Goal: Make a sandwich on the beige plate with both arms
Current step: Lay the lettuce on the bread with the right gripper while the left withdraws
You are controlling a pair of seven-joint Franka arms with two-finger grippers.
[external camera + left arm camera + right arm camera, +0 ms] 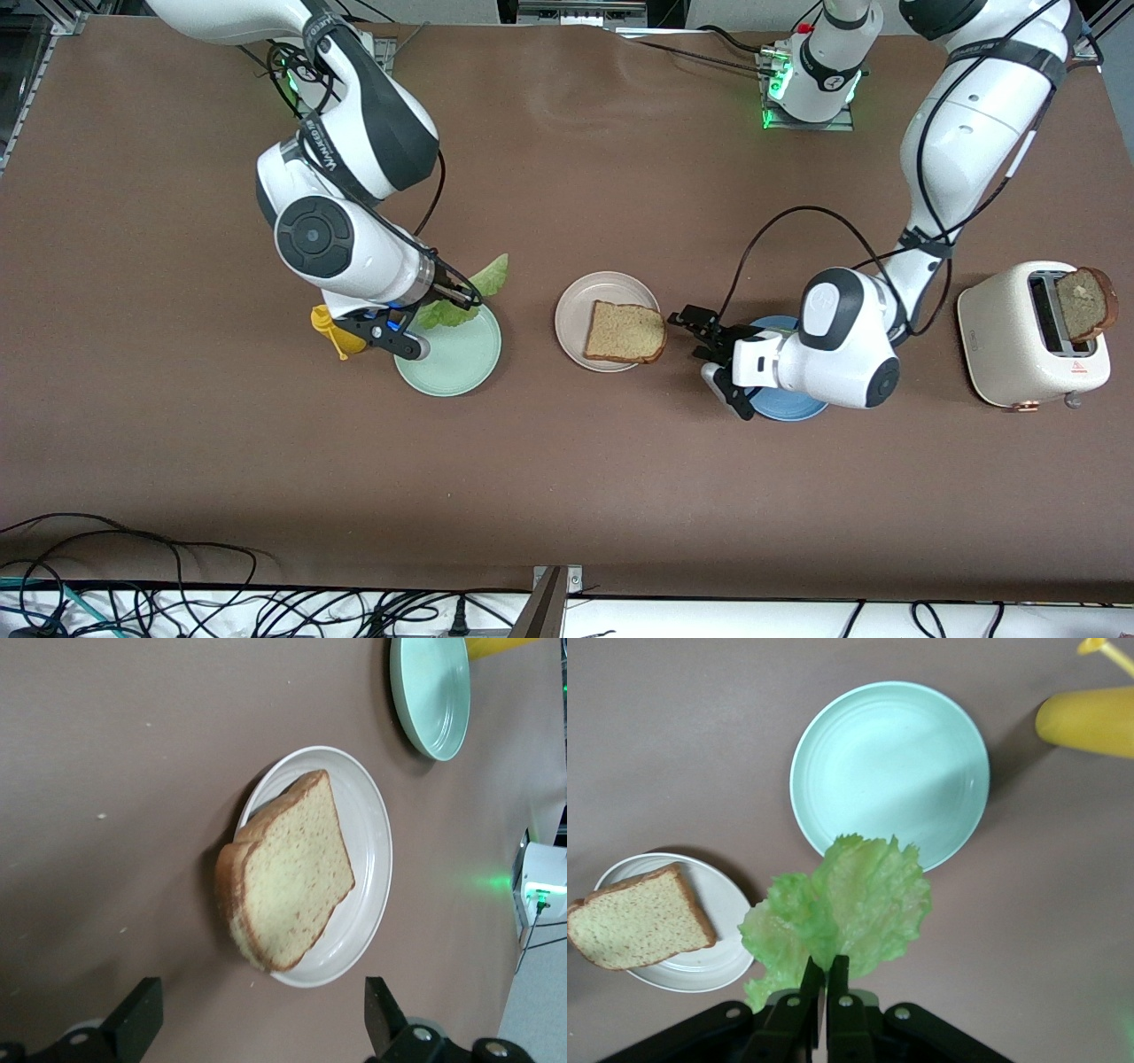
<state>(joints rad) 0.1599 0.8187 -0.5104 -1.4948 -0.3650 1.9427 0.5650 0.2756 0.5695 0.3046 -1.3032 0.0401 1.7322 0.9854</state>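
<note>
On beige plate (576, 306): bread slice (625, 332) flat. Left gripper (709, 341) agape; right gripper (826, 979) pinching lettuce (842, 908).

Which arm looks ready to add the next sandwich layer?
The right. Its gripper is shut on the lettuce leaf above the mint green plate, while the left gripper is open and empty beside the bread slice.

Plates: three — beige plate (576, 306), mint green plate (461, 359), blue plate (788, 406)
Bread slices: two (625, 332) (1088, 304)
Lettuce leaves: one (469, 297)
Toasters: one (1019, 341)
Yellow bottles: one (335, 330)
Arms: two (354, 168) (957, 151)
</note>
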